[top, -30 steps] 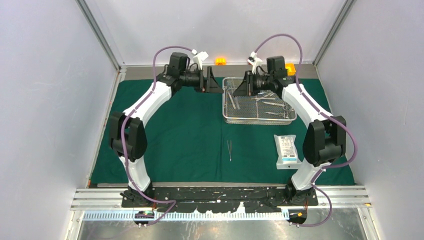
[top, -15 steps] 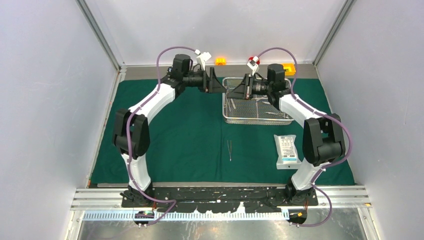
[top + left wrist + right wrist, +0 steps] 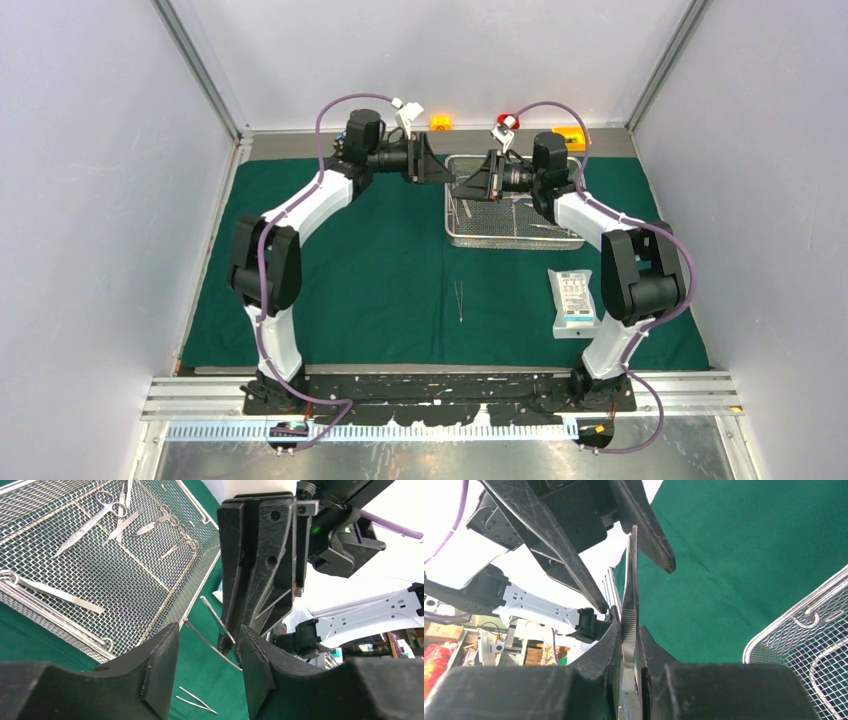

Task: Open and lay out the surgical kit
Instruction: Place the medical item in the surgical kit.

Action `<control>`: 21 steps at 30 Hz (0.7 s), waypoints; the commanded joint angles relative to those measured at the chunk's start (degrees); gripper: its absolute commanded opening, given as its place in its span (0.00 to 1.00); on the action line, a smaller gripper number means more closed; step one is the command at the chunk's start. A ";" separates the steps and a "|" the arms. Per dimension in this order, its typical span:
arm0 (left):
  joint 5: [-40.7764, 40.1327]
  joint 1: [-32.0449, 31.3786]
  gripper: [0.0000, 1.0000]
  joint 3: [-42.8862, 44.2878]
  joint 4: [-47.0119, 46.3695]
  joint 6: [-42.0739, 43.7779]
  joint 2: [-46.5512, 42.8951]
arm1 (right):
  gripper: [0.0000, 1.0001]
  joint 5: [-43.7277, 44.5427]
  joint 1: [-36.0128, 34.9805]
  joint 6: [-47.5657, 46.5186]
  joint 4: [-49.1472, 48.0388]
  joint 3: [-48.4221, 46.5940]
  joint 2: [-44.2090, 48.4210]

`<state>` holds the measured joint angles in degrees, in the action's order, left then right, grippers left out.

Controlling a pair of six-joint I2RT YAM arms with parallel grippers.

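Drape (image 3: 380, 270) dark green; tray (image 3: 515, 241) silver (wire mesh).

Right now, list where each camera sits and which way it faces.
Top: fixed above and behind the arms, looking down on the green cloth and wire tray; both arms show whole.
Left wrist: on the left arm, facing right over the tray; its left hand frames the bottom, the right hand ahead.
Right wrist: on the right arm, facing left; its right hand grips the tweezers.
Shared: both wrist views show the tweezers between the two hands.
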<state>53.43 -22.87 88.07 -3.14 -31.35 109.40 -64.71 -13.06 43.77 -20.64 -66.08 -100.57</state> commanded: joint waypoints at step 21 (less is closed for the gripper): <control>4.13 0.63 0.00 -1.41 -5.83 -0.33 -0.55 | 0.03 -2.08 -0.23 -4.41 1.28 -0.96 -1.39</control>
<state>55.59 -22.48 86.59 -6.20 -33.06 109.51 -66.67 -13.06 41.08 -20.78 -65.76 -102.02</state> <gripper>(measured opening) 0.117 0.187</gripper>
